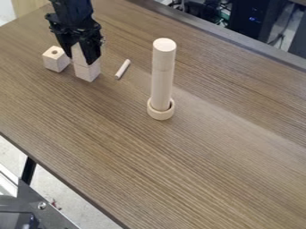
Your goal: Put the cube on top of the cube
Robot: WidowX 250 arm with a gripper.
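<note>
Camera view | fingers (81, 59) grip upper cube (78, 54) atop lower cube (87, 72) | drilled cube (55, 59) beside; table edge (65, 180) apart

The claw (80, 56) has its fingers around the upper cube (79, 54), directly above the lower cube (88, 72). A holed cube (55, 61) sits just beside the claw; past its opposite side lie a thin peg (122, 69) and, farther out, an upright cylinder (162, 80) in a ring (161, 114).

The table (197, 170) bears a lower cube (88, 73), a holed cube (55, 61) beside it, a stick (122, 69) near it and a ring (160, 114) well apart.
</note>
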